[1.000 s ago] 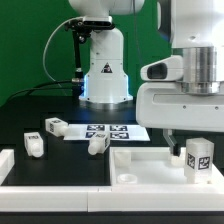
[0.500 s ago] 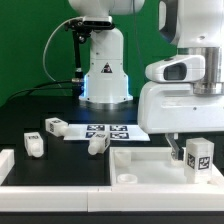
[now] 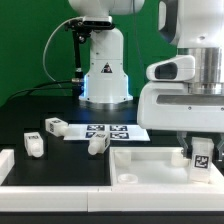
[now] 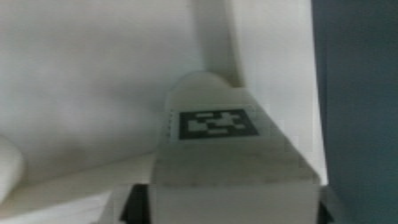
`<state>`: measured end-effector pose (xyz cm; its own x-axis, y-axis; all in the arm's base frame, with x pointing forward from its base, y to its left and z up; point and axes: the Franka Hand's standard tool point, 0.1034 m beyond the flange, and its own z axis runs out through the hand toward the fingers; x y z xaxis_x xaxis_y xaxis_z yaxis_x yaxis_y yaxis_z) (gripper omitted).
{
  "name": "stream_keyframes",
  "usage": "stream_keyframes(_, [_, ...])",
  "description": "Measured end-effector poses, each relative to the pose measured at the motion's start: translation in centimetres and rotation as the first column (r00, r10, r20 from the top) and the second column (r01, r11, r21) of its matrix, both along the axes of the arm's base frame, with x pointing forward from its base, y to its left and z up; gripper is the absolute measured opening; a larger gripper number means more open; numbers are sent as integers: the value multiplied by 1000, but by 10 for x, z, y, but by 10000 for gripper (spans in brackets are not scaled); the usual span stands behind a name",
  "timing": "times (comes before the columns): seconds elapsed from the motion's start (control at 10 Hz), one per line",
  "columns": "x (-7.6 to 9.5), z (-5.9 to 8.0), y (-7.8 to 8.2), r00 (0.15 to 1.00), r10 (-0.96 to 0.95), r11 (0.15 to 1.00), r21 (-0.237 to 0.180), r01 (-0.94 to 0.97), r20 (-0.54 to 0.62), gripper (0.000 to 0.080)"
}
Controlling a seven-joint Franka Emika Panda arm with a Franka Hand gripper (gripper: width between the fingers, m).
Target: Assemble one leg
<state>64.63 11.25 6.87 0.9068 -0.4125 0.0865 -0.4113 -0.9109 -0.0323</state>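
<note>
I held the leg (image 3: 201,157) upright between my fingers, closed on it from above. In the exterior view it stood at the exterior view's right, on the near right corner of the tabletop (image 3: 150,165), its tag facing the camera. My gripper (image 3: 199,143) sat under the big white body of my wrist, which filled the upper right of that view.

From the wrist view the leg (image 4: 226,150) ran away from the camera as a tapering white block with one black-and-white tag on its face, and my dark fingers (image 4: 128,205) showed only at the near edge, tight against its sides. Pale tabletop lay behind it, with a dark strip of table along one side.

Three other legs lay loose on the black table (image 3: 60,165) at the exterior view's left — one (image 3: 35,145) near the front, one (image 3: 54,126) further back, one (image 3: 97,144) just beside the marker board (image 3: 110,131).
</note>
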Motion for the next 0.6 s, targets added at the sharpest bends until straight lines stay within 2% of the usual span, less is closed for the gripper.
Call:
stream_keyframes(0.1, [-2, 0, -1, 994, -105, 994, 6, 105, -9, 285])
stream_keyframes(0.2, [-3, -1, -3, 952, -306, 952, 21, 307, -15, 285])
stream_keyframes(0.3, [-2, -1, -4, 865, -502, 864, 35, 502, -13, 285])
stream_keyframes(0.4, [-1, -1, -6, 789, -615, 787, 48, 615, -8, 285])
stream_keyframes(0.5, [-1, -1, -6, 782, -623, 781, 49, 623, -8, 285])
stream_keyframes(0.6, [-2, -2, -7, 739, -674, 737, 54, 674, -13, 285])
